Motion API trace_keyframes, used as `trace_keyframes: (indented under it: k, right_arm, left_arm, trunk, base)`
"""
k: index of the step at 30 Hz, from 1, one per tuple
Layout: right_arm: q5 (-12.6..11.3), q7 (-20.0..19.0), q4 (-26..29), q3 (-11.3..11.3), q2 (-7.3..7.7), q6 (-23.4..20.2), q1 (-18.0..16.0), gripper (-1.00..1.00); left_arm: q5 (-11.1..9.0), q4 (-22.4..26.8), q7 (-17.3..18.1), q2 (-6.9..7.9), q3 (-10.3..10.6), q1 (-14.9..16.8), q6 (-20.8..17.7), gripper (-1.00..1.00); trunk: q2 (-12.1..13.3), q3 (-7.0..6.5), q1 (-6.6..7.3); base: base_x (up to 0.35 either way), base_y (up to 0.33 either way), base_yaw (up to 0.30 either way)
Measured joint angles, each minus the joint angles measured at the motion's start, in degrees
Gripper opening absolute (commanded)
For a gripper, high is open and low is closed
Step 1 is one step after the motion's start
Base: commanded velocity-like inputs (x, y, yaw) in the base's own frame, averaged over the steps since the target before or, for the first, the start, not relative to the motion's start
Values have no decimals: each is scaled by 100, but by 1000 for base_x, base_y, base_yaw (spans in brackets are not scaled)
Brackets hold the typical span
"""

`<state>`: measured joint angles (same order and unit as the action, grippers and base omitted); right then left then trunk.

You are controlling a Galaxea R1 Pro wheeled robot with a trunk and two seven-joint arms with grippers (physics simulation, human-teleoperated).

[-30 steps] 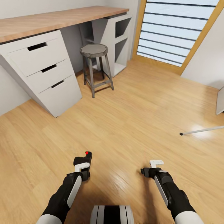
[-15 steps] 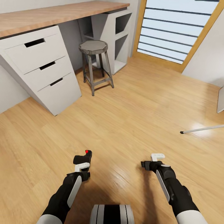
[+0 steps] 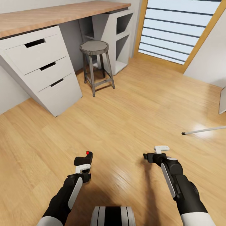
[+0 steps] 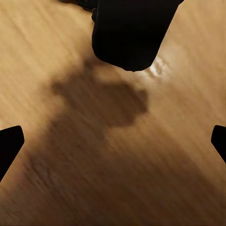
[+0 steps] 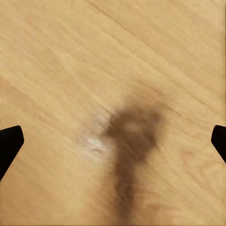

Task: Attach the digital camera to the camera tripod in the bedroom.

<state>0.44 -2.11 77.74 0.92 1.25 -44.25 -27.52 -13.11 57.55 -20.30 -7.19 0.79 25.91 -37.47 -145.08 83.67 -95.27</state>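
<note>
Left hand [image 3: 83, 164] of mine is clamped on the digital camera [image 3: 84, 159], red button up, held low over the wood floor [image 3: 131, 103]. From the left wrist the camera [image 4: 129, 33] is a dark block between my fingers. My right hand [image 3: 161, 148] holds nothing; its jaws look parted, though I cannot be sure. One silver leg of the camera tripod [image 3: 204, 130] reaches in over the floor at right. Ahead stand a stool [image 3: 95, 62] and the bench [image 3: 56, 15] with drawers.
</note>
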Motion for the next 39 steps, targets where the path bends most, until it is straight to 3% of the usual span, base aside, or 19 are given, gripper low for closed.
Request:
trace_keyframes:
  k: [17, 24, 33, 39]
  right_arm:
    - [13, -9, 58, 6, 6, -8, -5, 100]
    - [29, 16, 54, 6, 6, -18, -4, 100]
    - [30, 29, 43, 2, 1, -20, -4, 100]
    - [33, 30, 43, 4, 5, -20, -4, 100]
  left_arm:
    - [6, 7, 20, 3, 0, 0, 0, 100]
    - [21, -12, 24, 20, 1, 1, 37, 100]
    - [108, -565, 116, 299, 6, 1, 1175, 100]
    - [122, -838, 312, 368, 17, 1, 1600, 100]
  trunk:
    - [0, 0, 0]
    - [0, 0, 0]
    - [0, 0, 0]
    - [0, 0, 0]
  base:
    - [0, 0, -4]
    - [0, 0, -163]
    - [0, 0, -243]
    - [0, 0, -228]
